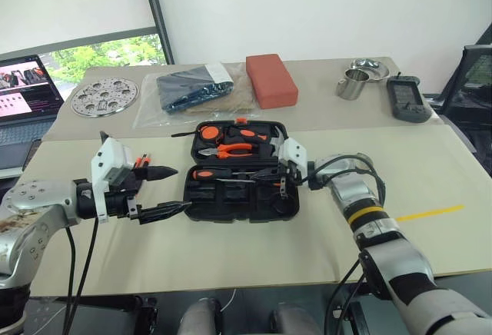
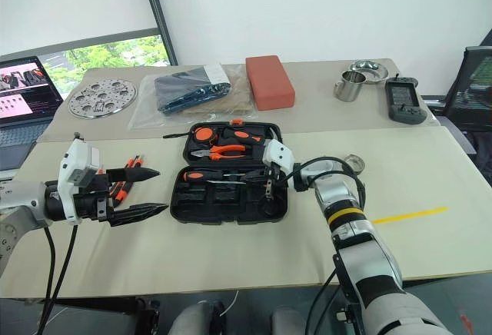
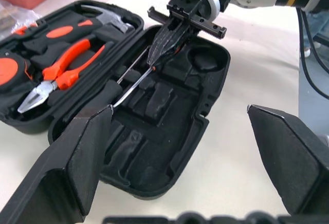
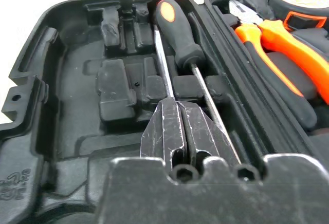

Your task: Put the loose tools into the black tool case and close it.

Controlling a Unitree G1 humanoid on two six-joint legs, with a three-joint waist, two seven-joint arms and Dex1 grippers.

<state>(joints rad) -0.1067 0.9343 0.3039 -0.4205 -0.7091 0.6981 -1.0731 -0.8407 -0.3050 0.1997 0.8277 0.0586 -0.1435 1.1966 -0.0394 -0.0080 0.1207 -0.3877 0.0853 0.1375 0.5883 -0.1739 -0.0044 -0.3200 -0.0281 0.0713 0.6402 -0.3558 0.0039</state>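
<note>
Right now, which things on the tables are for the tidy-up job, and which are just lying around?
For the job:
- black tool case, lying open
- screwdriver in its near half
- orange tools left of the case
- right hand, shut over the case
- left hand, open

Just lying around:
- red block
- bagged dark item
- metal cup
- grey device
- laptop
- metal disc

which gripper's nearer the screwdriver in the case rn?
Right. The right gripper is shut inside the case, at the screwdriver shaft. The left gripper is open, off the case's left side.
</note>
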